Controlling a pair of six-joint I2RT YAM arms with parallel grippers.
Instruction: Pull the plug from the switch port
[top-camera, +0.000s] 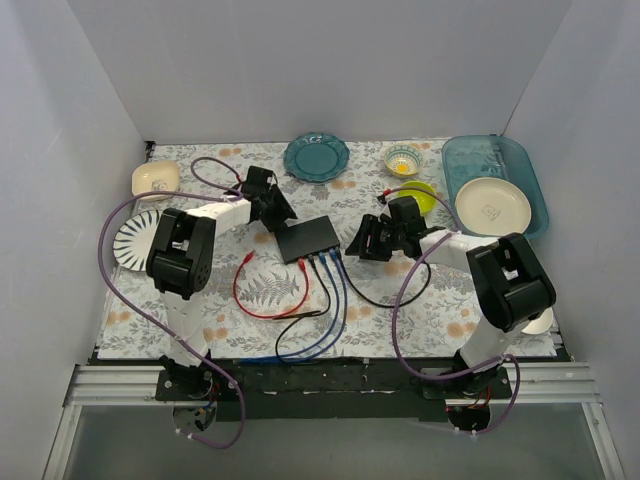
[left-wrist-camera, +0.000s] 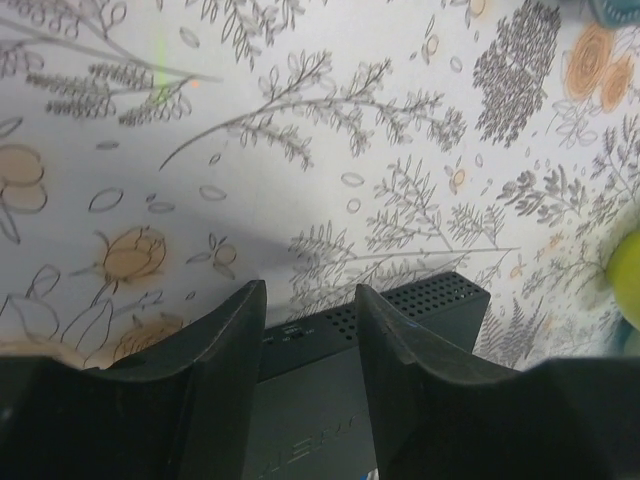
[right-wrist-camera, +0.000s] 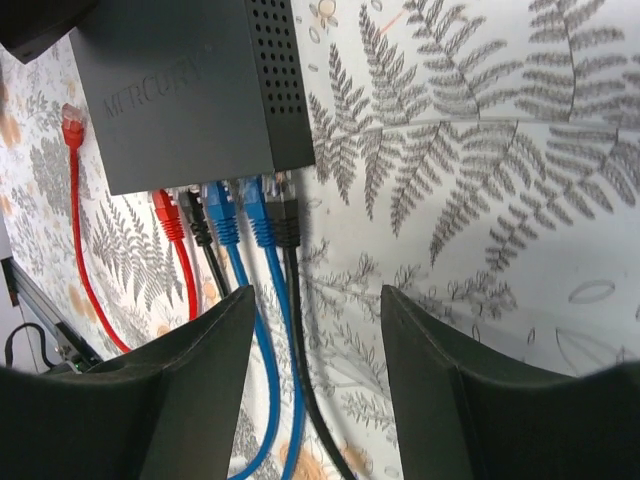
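The black switch (top-camera: 308, 238) lies mid-table with its sockets toward the near edge. In the right wrist view the switch (right-wrist-camera: 180, 90) holds a row of plugs: a red plug (right-wrist-camera: 165, 212), a thin black plug (right-wrist-camera: 192, 215), two blue plugs (right-wrist-camera: 218, 210) and a black plug (right-wrist-camera: 285, 215) at the right end. My right gripper (right-wrist-camera: 318, 300) is open and empty, just right of the black plug's cable. It also shows in the top view (top-camera: 365, 240), beside the switch's right end. My left gripper (left-wrist-camera: 310, 300) is open over the switch's far edge (left-wrist-camera: 310, 400); it shows in the top view (top-camera: 270, 205).
A red cable (top-camera: 265, 290) loops left of the switch, its loose end (right-wrist-camera: 70, 120) on the cloth. Blue cables (top-camera: 335, 300) run to the near edge. A teal plate (top-camera: 316, 157), small bowl (top-camera: 402, 159), cream bowl (top-camera: 155, 178) and blue tray (top-camera: 520, 160) stand behind.
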